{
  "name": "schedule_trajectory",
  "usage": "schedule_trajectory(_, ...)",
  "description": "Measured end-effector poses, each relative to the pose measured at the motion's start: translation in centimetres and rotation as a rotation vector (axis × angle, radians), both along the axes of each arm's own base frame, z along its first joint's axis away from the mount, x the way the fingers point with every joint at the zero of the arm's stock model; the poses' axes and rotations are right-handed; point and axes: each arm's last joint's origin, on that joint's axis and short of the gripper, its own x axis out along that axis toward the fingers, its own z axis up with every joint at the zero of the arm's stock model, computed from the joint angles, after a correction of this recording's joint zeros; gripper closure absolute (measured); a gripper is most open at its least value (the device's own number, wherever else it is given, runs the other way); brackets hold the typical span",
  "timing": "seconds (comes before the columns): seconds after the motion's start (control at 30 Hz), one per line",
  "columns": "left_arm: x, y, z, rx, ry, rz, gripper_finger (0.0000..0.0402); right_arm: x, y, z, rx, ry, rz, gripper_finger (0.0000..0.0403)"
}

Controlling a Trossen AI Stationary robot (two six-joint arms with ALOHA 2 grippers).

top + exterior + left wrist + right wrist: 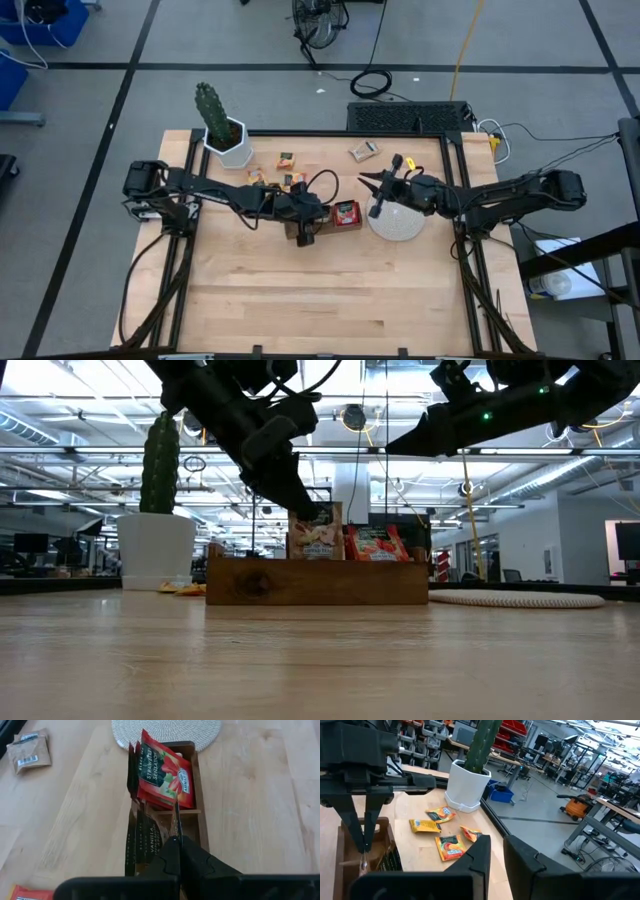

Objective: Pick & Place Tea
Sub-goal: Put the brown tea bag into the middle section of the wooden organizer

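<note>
The left gripper (303, 228) is hanging over the middle compartment of the wooden tray (317, 583), its fingers (176, 852) pressed fully together on the top edge of a thin sachet, seemingly one of the dark vanilla sachets (145, 842) standing in that compartment; the placing step appears to be in hand, the packet being lowered among its fellows. The red strawberry sachets (165, 772) are standing upright in the neighbouring compartment, toward the round woven disc (396, 222), which is lying at about three o'clock from the tray.

The right gripper (384, 186) is waiting in the air above the disc's far edge, its fingers nearly closed and carrying nothing visible.

Loose tea is lying on the table: yellow-orange sachets (439, 831) near the white cactus pot (226, 145), at about eleven o'clock from the tray, and a tan sachet (364, 151) at about one o'clock, well apart from it.

The next move is likely calling for the left fingers to part and lift straight up, so that the slim packet is not dragged out again nor the neighbours tipped; then a reach toward the yellow-orange sachets would follow.
</note>
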Motion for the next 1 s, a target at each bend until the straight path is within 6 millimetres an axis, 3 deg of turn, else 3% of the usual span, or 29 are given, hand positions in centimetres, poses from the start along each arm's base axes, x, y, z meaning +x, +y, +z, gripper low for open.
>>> schedule_trajectory(0.33,0.0,0.0,0.0,-0.005,0.0,0.005,0.0401,0.0,0.0,0.0,0.0,0.0,0.0,0.0369)
schedule_trajectory(0.63,0.6,0.0,-1.8,-0.012,0.038,0.01,0.0401,0.0,0.0,0.0,0.0,-0.002,0.001,0.0369)
schedule_trajectory(1.0,0.6,0.5,-1.6,-0.009,0.027,0.03,0.0401,0.0,0.0,0.0,0.0,-0.001,0.001,0.0369)
